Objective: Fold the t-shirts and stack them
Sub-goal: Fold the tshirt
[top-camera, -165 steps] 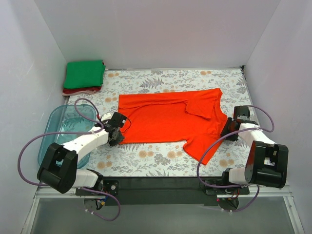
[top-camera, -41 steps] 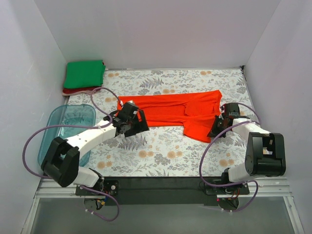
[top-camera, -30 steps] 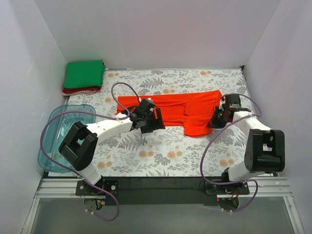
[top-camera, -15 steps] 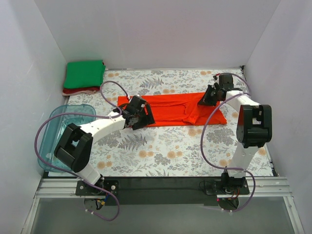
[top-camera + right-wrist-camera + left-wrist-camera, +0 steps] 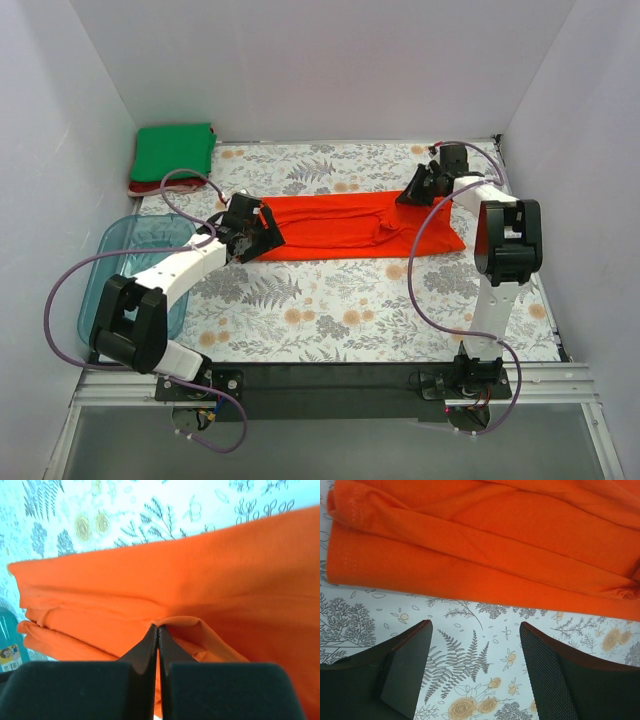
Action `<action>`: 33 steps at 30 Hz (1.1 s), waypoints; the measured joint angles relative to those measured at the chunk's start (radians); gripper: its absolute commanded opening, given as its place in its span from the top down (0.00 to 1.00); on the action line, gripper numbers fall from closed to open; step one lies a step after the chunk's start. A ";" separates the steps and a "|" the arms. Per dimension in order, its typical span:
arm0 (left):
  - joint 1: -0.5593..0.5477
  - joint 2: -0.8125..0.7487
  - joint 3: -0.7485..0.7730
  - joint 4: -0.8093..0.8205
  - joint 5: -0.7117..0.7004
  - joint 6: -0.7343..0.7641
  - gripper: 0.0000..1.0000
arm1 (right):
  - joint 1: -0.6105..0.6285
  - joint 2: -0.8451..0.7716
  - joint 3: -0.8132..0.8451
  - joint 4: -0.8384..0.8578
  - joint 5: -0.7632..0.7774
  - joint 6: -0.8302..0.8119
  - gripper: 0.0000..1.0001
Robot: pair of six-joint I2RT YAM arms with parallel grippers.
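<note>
Right end effector (image 5: 158, 627) pinches orange t-shirt (image 5: 330, 220) at far-right fold; left end effector (image 5: 475, 628) wide open, empty, near the hem. One-sided pull may skew or undo the fold.

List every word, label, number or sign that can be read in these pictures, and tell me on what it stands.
No text can be read in any view.
A small colourful sticker on a teal surface, left edge of the right wrist view: too blurred to read.
The orange t-shirt, the green t-shirt and the flowered table cover: no writing.
</note>
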 measured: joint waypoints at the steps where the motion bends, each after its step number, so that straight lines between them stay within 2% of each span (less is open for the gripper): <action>1: 0.004 -0.005 -0.004 -0.003 -0.002 0.002 0.31 | 0.000 0.007 0.007 0.008 0.000 0.007 0.99; 16: 0.056 -0.066 -0.070 -0.027 -0.041 0.012 0.31 | -0.008 0.055 0.019 0.119 0.003 0.108 0.99; 19: 0.069 -0.092 -0.086 -0.031 -0.052 0.009 0.31 | -0.019 0.055 0.008 0.136 0.009 0.121 0.94; 23: 0.097 -0.115 -0.108 -0.033 -0.075 -0.002 0.31 | -0.038 0.055 -0.018 0.148 0.020 0.127 0.70; 26: 0.114 -0.116 -0.120 -0.038 -0.095 -0.011 0.31 | -0.047 0.053 -0.040 0.151 0.023 0.121 0.59; 29: 0.131 -0.116 -0.130 -0.043 -0.111 -0.019 0.30 | -0.058 0.019 -0.085 0.153 0.027 0.107 0.52; 33: 0.153 -0.115 -0.130 -0.055 -0.124 -0.033 0.28 | -0.087 -0.115 -0.192 0.135 0.039 0.079 0.45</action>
